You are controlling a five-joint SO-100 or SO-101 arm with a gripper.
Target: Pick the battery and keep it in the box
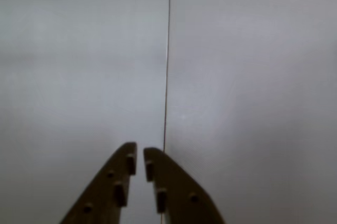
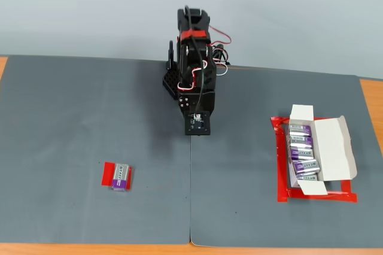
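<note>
A silver and purple battery [image 2: 121, 177] lies on a flat red tape marker [image 2: 108, 174] at the front left of the grey mat in the fixed view. The white box [image 2: 332, 147] stands open at the right inside a red tape outline, with several like batteries [image 2: 302, 150] in it. The arm [image 2: 194, 75] is folded back at the mat's far middle, well away from both. In the wrist view my gripper [image 1: 140, 151] is shut and empty, with only a thin slit between its tips, over bare mat. Neither battery nor box shows in the wrist view.
Two grey mats meet at a seam [image 1: 167, 77] that runs down the table's middle [image 2: 191, 207]. The arm's black base [image 2: 173, 81] stands at the back. The wooden table edge [image 2: 371, 96] shows at the right and the front.
</note>
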